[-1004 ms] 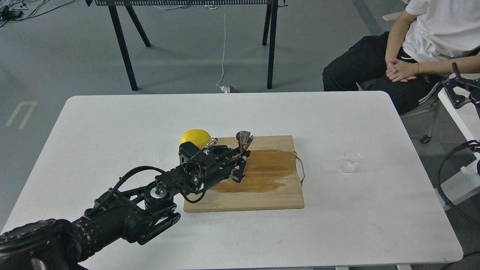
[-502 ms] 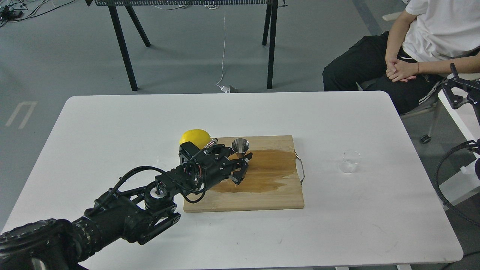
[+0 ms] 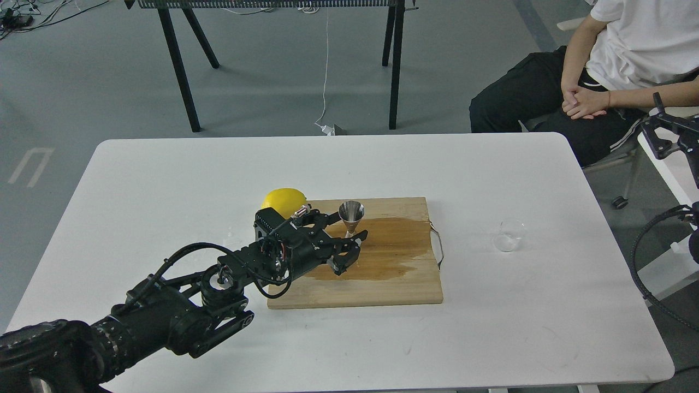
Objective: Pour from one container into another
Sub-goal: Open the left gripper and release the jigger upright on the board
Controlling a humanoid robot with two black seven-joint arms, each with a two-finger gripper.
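Observation:
The steel jigger [image 3: 351, 213] stands upright on the wooden cutting board [image 3: 393, 284], near its middle. My left gripper [image 3: 349, 252] is right in front of the jigger's foot, its fingers [image 3: 360, 237] spread open and holding nothing; the jigger's base is partly hidden behind them. The small clear cup [image 3: 508, 236] stands alone on the white table [image 3: 164, 180], to the right of the board and far from the left gripper. A dark forked part of my right arm [image 3: 663, 131] shows at the far right edge, off the table; its fingers cannot be made out.
A yellow lemon [image 3: 283, 198] lies at the board's back left corner, just behind my left wrist. A wet brown stain [image 3: 393, 245] covers the board's middle. The board has a metal handle [image 3: 438, 245] on its right side. A seated person [image 3: 600, 82] is beyond the table's far right corner.
The jigger, held raised a second ago, came down onto the board. My left gripper opened off it and drew back slightly to the left. The right arm part barely moved.

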